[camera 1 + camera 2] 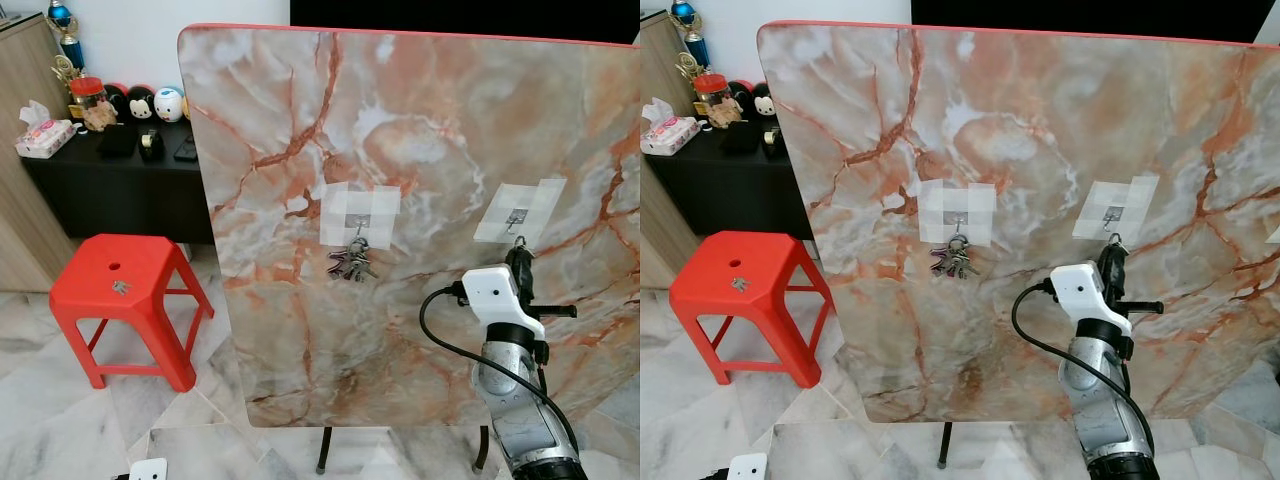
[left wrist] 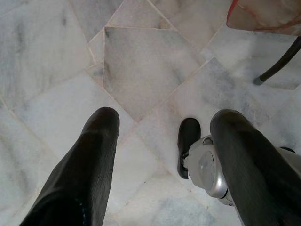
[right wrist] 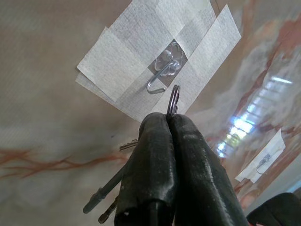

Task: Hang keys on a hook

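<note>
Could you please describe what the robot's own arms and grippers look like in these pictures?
The right arm is silver metal with a white block at the wrist and a black cable looping beside it. The right gripper has two long, matte black, rounded fingers with a slightly rough coating. The left gripper has the same long black fingers, thick and tapering to blunt tips.
</note>
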Robot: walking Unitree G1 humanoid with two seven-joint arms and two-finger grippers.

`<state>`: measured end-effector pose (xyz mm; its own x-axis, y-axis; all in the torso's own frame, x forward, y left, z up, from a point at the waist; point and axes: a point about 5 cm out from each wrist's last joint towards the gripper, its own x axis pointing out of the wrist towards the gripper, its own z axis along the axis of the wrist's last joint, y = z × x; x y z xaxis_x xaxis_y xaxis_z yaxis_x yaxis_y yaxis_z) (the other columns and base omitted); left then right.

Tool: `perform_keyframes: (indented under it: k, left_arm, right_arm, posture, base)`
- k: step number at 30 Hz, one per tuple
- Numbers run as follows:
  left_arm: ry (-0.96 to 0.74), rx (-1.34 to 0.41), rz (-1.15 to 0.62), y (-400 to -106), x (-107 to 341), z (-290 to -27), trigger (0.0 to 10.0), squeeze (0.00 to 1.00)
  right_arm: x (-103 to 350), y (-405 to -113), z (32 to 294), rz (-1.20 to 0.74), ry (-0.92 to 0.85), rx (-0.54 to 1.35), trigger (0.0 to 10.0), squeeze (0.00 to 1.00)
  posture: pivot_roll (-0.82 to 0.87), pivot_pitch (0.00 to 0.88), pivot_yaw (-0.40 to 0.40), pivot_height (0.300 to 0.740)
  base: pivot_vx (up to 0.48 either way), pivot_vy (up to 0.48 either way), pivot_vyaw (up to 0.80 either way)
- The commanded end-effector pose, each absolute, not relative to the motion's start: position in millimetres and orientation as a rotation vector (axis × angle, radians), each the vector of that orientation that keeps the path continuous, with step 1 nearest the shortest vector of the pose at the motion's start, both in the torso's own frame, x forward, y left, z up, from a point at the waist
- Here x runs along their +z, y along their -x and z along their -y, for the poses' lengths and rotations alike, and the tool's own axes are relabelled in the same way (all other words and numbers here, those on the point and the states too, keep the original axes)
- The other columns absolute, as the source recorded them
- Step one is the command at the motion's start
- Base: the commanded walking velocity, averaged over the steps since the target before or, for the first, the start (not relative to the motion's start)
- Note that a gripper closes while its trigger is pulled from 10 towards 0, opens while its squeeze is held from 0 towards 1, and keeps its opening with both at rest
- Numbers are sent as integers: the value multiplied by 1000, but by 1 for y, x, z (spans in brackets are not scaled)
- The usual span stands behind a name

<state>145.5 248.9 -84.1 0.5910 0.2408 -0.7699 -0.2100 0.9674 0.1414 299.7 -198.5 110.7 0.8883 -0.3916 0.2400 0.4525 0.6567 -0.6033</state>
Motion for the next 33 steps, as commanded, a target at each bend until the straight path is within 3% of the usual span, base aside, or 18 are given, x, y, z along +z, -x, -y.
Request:
perform_keyframes:
  k: [1,33]
  left_arm:
    - [-23,263,-930,-140,-87,-249,10000,0]
    - [-18,262,-927,-143,-86,-247,10000,0]
  right_arm:
    - [113,-302,201,88,730,-483,10000,0]
    - [119,-313,202,75,745,-472,10000,0]
  posture:
    - [133,0,-73,740]
    - [136,0,-77,740]
  base:
    - [0,0,0]
    - [0,0,0]
